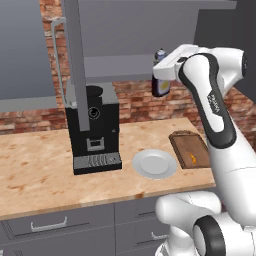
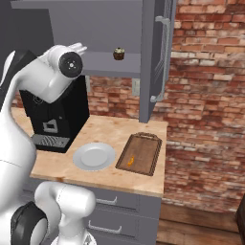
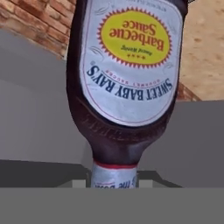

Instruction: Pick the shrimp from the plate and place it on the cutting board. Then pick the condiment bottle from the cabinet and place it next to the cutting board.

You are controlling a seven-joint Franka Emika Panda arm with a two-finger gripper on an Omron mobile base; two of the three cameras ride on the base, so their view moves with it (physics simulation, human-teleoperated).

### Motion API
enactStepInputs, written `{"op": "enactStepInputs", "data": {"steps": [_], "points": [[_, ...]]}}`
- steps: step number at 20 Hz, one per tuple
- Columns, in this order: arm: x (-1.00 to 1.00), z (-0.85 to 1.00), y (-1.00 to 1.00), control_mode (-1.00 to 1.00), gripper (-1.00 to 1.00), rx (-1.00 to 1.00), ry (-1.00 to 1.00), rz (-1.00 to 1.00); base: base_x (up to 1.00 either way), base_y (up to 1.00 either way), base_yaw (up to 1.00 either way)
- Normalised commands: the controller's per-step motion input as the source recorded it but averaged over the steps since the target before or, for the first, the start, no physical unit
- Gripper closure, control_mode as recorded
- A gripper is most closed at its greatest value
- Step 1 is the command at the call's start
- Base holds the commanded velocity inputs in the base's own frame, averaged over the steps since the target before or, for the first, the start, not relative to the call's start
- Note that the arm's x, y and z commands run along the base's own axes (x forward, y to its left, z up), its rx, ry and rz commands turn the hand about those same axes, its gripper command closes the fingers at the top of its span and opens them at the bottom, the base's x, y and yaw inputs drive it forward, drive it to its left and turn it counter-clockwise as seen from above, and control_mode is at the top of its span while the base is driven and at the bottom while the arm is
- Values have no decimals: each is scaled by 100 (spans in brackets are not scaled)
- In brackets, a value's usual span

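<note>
Step in hand: second half of the task; judging by the shrimp (image 1: 193, 159) already lying on the cutting board (image 1: 189, 148), the barbecue sauce bottle (image 1: 161, 80) is now being fetched from the cabinet (image 1: 120, 67).
Claw: the claw (image 1: 161, 75) is up at the cabinet shelf; its fingertips are hidden, so whether it is pinching the bottle cannot be told, though the hand view has the bottle right against it, label upside down.
Bottle: directly in front of the claw, at shelf height, well above the counter (image 1: 40, 170).
Board: far below the claw, beside the plate (image 1: 154, 163).
Next move: probably confirming a firm hold, drawing the bottle clear of the shelf, lowering it to bare counter just beside the board.
</note>
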Motion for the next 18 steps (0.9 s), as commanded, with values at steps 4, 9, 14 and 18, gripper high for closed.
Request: {"op": "enactStepInputs", "data": {"steps": [4, 9, 14, 18], "points": [[-48, -2, 9, -100, 100, 0, 19, 0, 0, 0, 0], [-46, -6, 3, -100, 100, 1, 23, 0, 0, 0, 0], [-44, -20, 0, -100, 100, 8, 18, 0, 0, 0, 0], [-43, -38, 16, -100, 100, 10, 10, 0, 0, 0, 0]]}}
